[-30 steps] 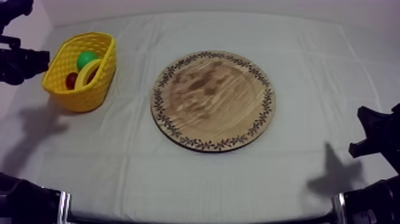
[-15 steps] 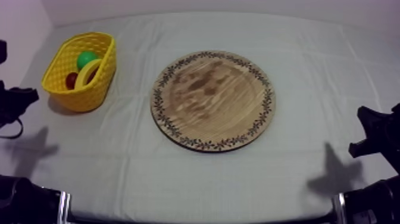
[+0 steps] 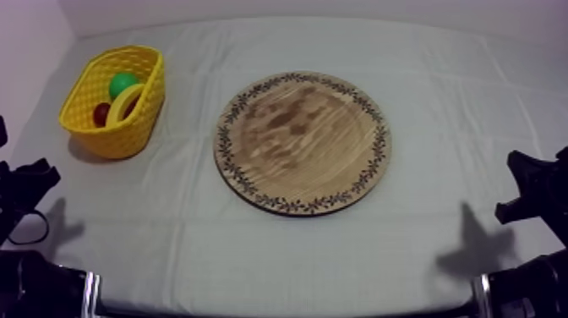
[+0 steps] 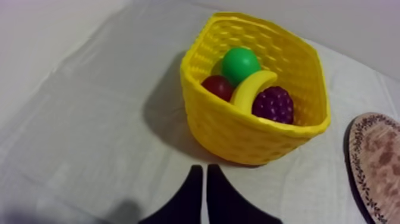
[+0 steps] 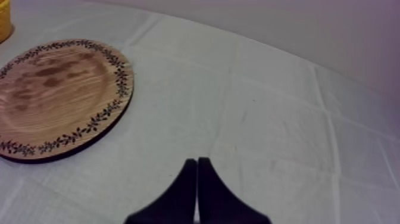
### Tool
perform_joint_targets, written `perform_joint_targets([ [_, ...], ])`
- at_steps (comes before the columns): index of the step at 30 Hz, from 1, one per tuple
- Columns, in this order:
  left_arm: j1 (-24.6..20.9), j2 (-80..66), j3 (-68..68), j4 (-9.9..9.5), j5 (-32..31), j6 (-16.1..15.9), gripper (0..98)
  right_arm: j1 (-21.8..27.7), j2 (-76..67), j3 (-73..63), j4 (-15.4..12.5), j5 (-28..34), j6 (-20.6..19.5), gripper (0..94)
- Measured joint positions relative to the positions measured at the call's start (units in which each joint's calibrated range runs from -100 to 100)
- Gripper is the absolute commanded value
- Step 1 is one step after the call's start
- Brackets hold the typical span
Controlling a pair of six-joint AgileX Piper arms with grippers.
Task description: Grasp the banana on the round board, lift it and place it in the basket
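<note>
The table [image 3: 338, 245] holds the wooden board [image 3: 302, 141] and yellow basket [image 3: 128, 138].

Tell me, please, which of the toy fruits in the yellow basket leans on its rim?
The banana: long and curved, its end rests on the basket's rim, between the small red fruit and the grapes; the round green fruit sits behind.

left gripper [image 4: 203, 168] closed, empty | right gripper [image 5: 197, 161] closed, empty
</note>
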Motion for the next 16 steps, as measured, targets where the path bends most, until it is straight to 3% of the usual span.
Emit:
perform_joint_targets([
  [5,-0.2,-3.2,0.9,0.5,-0.2,-0.1,0.1,0.0,0.0,0.0,0.0,0.0,0.0,0.3],
  [12,-1.1,-7.8,1.7,0.57,-1.3,5.3,0.1,0.0,0.0,0.0,0.0,0.0,0.0,0.3],
  [16,-1.4,-11.0,2.2,0.57,-2.5,5.9,0.1,0.0,0.0,0.0,0.0,0.0,0.0,0.3],
])
